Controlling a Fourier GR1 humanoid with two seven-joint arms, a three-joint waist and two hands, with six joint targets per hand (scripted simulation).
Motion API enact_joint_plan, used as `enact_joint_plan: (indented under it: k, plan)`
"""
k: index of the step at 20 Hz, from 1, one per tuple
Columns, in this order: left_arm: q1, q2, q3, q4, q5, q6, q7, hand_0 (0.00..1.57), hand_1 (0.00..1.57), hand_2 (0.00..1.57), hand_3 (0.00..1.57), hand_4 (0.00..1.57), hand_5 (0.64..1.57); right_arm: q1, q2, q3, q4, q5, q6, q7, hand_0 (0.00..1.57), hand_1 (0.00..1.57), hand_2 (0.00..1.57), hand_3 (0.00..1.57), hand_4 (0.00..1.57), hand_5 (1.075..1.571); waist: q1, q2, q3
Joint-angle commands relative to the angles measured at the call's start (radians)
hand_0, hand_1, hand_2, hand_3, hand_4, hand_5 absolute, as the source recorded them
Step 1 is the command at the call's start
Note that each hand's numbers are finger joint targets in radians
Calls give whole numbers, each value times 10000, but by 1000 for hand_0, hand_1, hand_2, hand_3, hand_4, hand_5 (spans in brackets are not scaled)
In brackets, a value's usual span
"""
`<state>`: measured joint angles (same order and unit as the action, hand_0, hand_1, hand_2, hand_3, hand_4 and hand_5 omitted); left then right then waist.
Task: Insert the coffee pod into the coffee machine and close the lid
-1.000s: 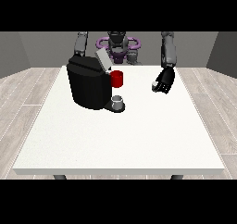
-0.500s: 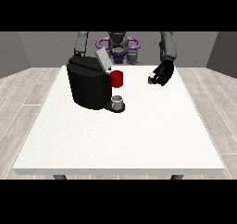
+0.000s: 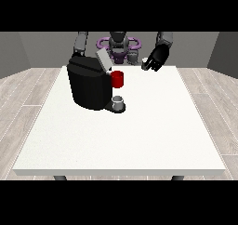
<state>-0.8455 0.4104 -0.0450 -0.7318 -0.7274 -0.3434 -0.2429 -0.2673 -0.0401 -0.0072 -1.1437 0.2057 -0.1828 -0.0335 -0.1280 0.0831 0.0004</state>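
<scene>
The small white coffee pod (image 3: 145, 60) is pinched in the raised hand at the view's right (image 3: 155, 59); the black coffee machine's (image 3: 89, 84) grey lid (image 3: 103, 60) stands open, insertion and closing remain.

bare room: white table (image 3: 139, 140), wood-plank floor (image 3: 28, 89), grey walls (image 3: 28, 47).

White table (image 3: 139, 135) bears a black coffee machine (image 3: 88, 85) at its far left (lid (image 3: 103, 60) raised); grey cup (image 3: 118, 102) on its base.
</scene>
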Motion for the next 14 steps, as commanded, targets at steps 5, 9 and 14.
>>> enact_joint_plan:
  k: [5, 9, 14]
  plan:
    - [-808, -463, 388, -32, 48, -274, 851, 1416, 1416, 1421, 1378, 537, 1571, -383, 111, 350, -689, 19, 337, 927, 0, 0, 0, 0, 0, 1571, -657, -267, -6]
    - [-2343, -492, 1045, -52, 563, -1095, 2036, 1221, 1221, 1266, 1292, 509, 1571, -547, 391, 332, -282, -184, 108, 67, 0, 0, 0, 0, 0, 1571, -773, 88, 0]
    - [-2928, -135, 1395, 155, 638, -1215, 2272, 1256, 1256, 1287, 1265, 488, 1571, -483, 353, 439, -849, -106, 159, 5, 0, 0, 0, 0, 0, 1571, -1284, 281, -1]
